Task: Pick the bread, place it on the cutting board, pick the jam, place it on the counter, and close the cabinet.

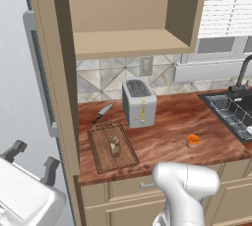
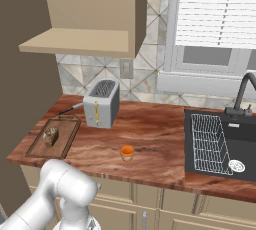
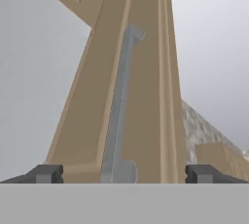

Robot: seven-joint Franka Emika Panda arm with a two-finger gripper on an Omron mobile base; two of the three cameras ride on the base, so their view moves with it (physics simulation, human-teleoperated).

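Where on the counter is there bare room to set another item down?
Widest bare counter: between toaster, jam and sink. Also along the front edge below the jam. Crowded at left: cutting board with bread, knife behind it.

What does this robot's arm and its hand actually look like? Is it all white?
Mostly white. The arm is made of smooth, rounded, glossy white sections, with thin darker seams where they join. The gripper at its end has a pale blocky white body and two short dark grey fingers with squared tips. No loose cables, labels or markings can be seen on it.
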